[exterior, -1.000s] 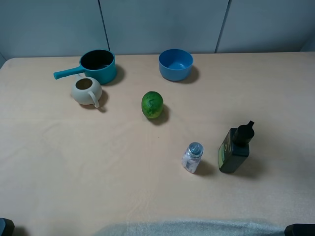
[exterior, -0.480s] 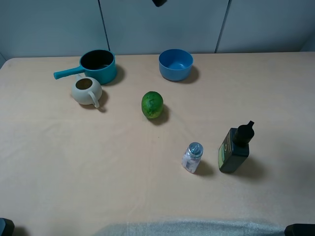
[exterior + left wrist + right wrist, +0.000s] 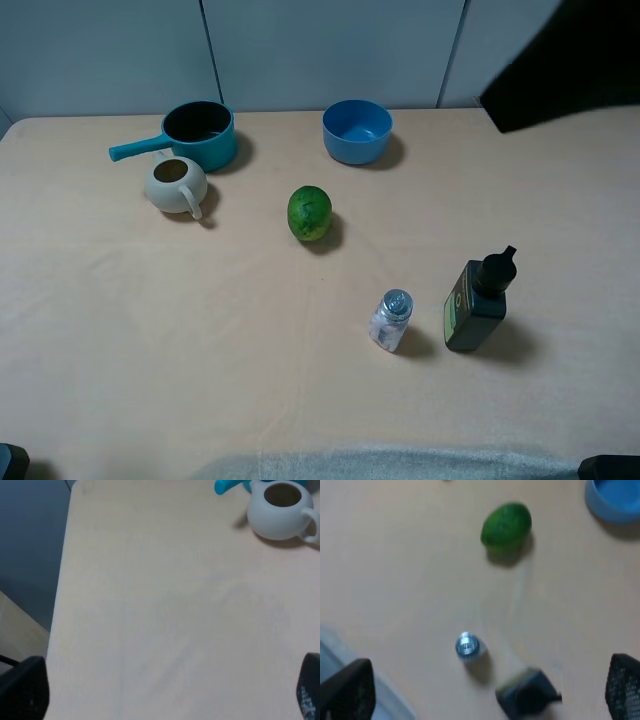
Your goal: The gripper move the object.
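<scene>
Exterior high view: empty cream pitcher [image 3: 176,184] beside empty teal saucepan [image 3: 197,134], blue bowl [image 3: 357,130] empty; both claws spread apart.

You only see the tip of the teal pan's handle [image 3: 227,486] and a slice of the pan's body beside the pitcher [image 3: 280,509]; the edge cuts the rest. The dark bottle [image 3: 527,695] below the green fruit [image 3: 506,525] is blurry.

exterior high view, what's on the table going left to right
cream pitcher → teal saucepan → green fruit → blue bowl → clear shaker → dark bottle
</scene>
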Tool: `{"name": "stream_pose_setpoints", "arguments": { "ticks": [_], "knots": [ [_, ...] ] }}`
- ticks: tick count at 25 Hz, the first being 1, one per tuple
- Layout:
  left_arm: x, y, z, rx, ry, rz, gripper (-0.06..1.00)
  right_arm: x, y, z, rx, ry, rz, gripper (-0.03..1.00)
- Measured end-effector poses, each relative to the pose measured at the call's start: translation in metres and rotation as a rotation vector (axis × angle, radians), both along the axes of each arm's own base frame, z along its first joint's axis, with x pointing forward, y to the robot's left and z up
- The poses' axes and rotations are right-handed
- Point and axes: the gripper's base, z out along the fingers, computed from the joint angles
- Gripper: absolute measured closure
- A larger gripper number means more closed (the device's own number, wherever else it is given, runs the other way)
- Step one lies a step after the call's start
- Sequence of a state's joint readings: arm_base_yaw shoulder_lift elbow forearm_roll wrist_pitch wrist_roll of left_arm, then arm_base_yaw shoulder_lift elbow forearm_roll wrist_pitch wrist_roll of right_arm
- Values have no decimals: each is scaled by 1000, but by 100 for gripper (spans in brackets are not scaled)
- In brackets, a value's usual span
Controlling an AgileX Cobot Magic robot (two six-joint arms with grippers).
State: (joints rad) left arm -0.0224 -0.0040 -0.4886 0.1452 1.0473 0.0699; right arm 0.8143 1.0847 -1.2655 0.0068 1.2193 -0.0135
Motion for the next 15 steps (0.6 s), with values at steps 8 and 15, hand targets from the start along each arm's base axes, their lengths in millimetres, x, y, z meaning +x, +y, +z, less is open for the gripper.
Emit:
{"name": "stream_pose_setpoints", "arguments": {
  "ticks": [8,15],
  "knots": [
    [0,0,0,0,0,0,-5,-45,-49,-20,33,-37,-5,28],
    [0,0,0,0,0,0,-5,-72,-83,-30,61,-123,-21,28]
  ]
}}
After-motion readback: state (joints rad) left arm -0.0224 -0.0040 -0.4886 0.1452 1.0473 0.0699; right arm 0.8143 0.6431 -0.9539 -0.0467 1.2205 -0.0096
